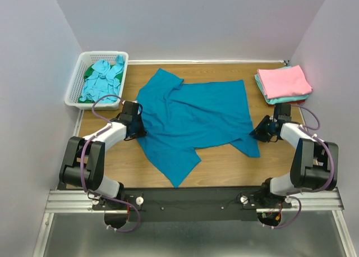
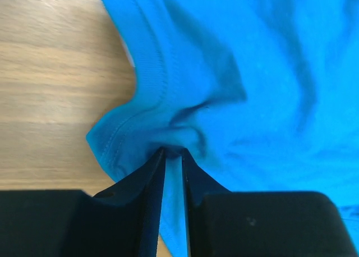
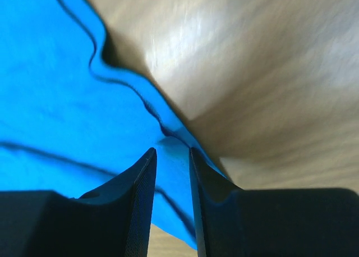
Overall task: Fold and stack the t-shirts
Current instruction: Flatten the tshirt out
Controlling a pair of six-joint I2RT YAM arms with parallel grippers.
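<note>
We see the teal t-shirt [image 1: 190,119] lying rumpled mid-table [image 1: 224,167], the left gripper [image 2: 174,151] pinched narrow on its puckered left edge and the right gripper [image 3: 172,151] nipping its right hem (both low), between a white basket [image 1: 76,88] of aqua shirts [image 1: 104,77] and a folded pink-topped stack [image 1: 283,80]

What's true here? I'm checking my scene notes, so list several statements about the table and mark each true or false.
1. The teal t-shirt lies unfolded on the table. True.
2. The white basket is empty. False: crumpled shirts fill it.
3. A pink shirt tops the folded stack. True.
4. The left gripper hangs clear of the cloth. False: its jaws pinch the teal t-shirt's edge.
</note>
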